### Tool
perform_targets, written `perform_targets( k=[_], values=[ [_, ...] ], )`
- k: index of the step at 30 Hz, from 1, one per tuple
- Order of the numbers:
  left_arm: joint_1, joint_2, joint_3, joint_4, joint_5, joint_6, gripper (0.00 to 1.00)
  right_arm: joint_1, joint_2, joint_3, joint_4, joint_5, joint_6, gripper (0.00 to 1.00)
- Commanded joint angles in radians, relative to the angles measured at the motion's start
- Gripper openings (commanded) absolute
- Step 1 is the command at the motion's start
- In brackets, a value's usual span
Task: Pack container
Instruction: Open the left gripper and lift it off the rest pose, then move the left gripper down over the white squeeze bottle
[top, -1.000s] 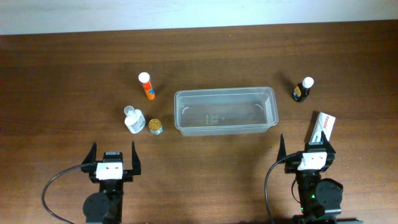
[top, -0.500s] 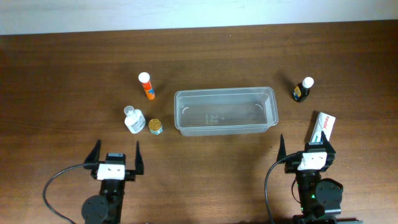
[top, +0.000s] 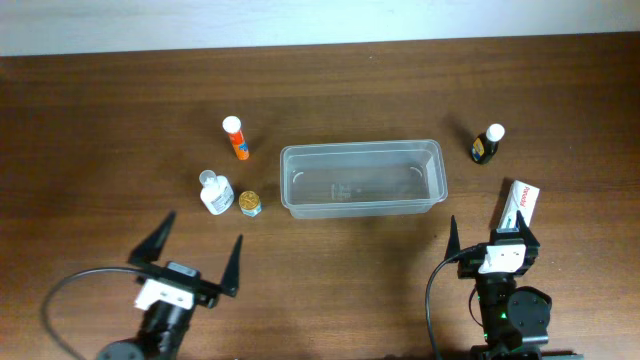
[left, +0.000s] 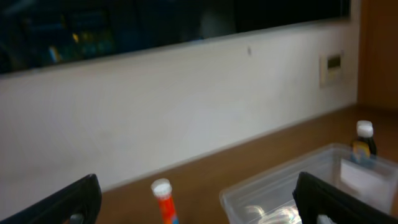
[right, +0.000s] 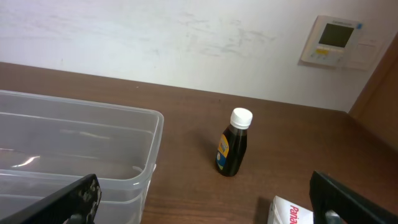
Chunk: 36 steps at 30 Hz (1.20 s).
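Currently the container (top: 360, 207) is noted empty at the middle of the table (top: 100, 120), nearer the far edge. Thin clear plastic: judged light, slippery, probably flexible; best pinched at its rim. Left gripper (top: 200, 240) and right gripper (top: 491, 238) are spread wide, empty, by the near edge.

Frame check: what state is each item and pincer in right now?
container: open, empty, upright
orange tube: capped, standing
clear bottle: capped, standing
gold-lidded jar: closed
dark bottle: capped, upright
white box: lying flat
left pincer: open, empty
right pincer: open, empty
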Motion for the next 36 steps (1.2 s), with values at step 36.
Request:
perform_targets(
  k=[36],
  values=[
    [0.005,1.807,1.544,-1.400,-0.188,0.127,0.99,0.008,-0.007,-0.005,-0.007,0.016,0.016,0.98]
  ],
)
